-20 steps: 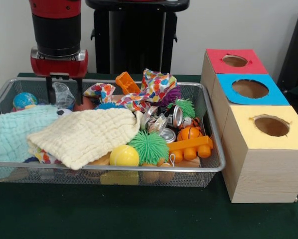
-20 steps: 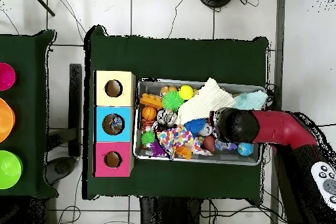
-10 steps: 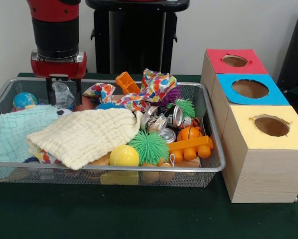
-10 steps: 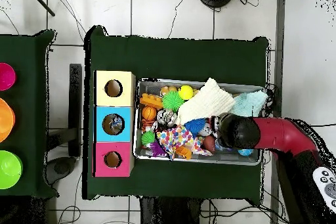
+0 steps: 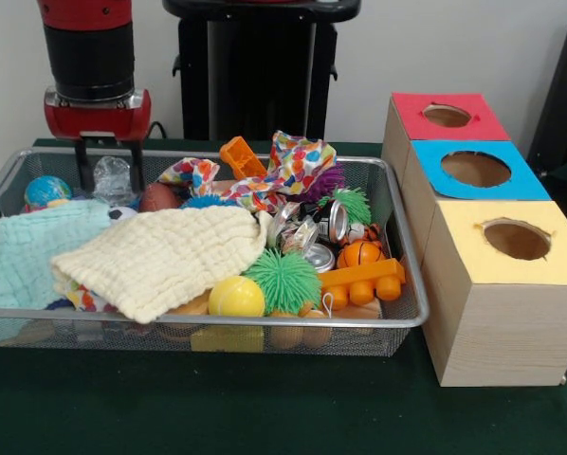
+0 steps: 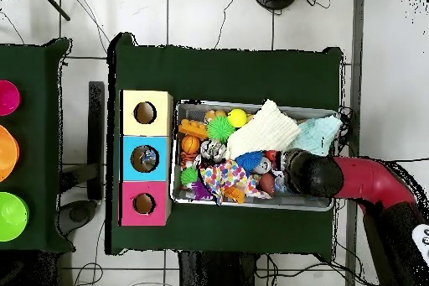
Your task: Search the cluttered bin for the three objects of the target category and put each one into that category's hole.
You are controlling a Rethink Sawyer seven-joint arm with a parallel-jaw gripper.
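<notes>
Hovering open-jawed, the gripper (image 5: 106, 171) straddles a plastic wad (image 5: 113, 180) at the bin's (image 5: 265, 320) far corner and should drop straight, closing gently before heading to the blue-faced hole (image 5: 476, 169).

front: near, faces robot; overhead: high, straight down; shared: bin (image 5: 397, 318)
</notes>
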